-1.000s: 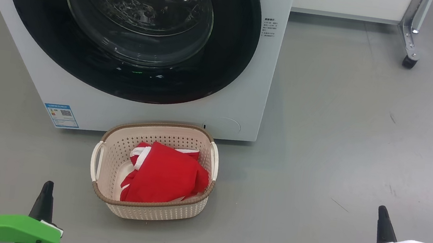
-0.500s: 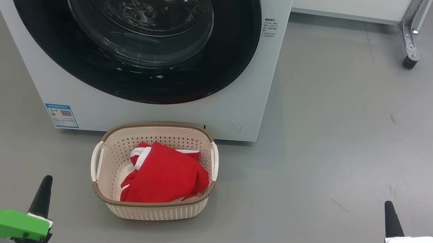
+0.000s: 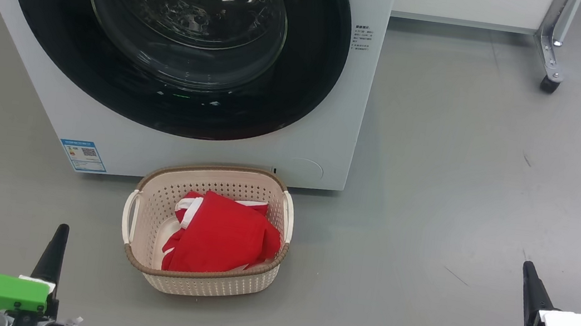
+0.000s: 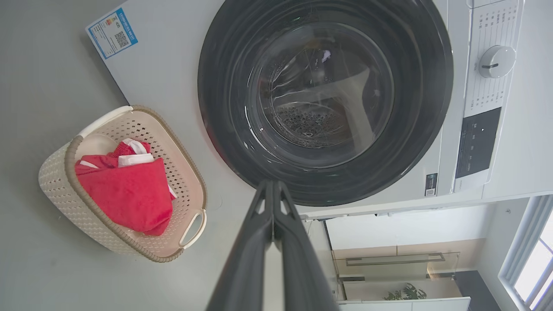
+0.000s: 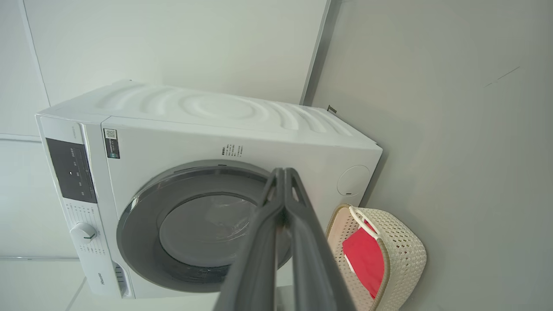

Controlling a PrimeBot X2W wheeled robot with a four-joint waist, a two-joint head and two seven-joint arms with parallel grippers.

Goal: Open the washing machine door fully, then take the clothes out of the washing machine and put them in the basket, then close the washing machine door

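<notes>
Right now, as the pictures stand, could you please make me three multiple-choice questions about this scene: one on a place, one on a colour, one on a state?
1. Where do the clothes lie?
A. in the drum
B. in the basket
C. on the floor

2. What colour is the basket's rim?
A. blue
B. brown
C. green

3. How is the washing machine door?
A. shut
B. wide open
C. taken off

Answers:
1 B: the red fabric lies inside the perforated walls.
2 B: a brown woven-look band runs around the top.
3 A: the black ring sits flat against the front of the washing machine.
</notes>
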